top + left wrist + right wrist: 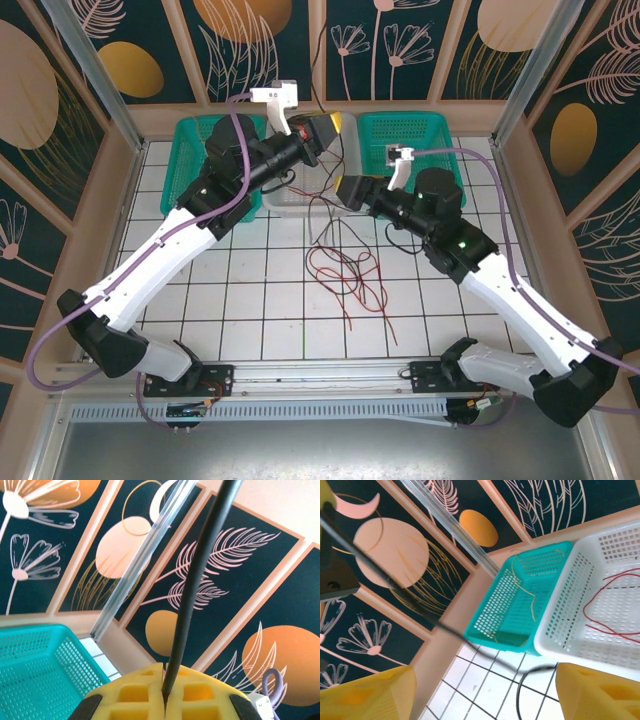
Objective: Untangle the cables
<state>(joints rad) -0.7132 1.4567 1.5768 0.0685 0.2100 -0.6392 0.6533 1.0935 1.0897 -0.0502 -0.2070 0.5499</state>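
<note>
Robot lab cell, gridded tabletop (260, 290), aluminium frame (92, 72), leaf-patterned wall panels (400, 45)

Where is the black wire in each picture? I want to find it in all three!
Top external: the black cable is a thin line in the upper middle, running down from the left gripper.
Left wrist: it stands up the middle, pinched between the yellow fingers.
Right wrist: it slants from upper left to bottom middle.
Shared landmark: the white tiled table.
</note>
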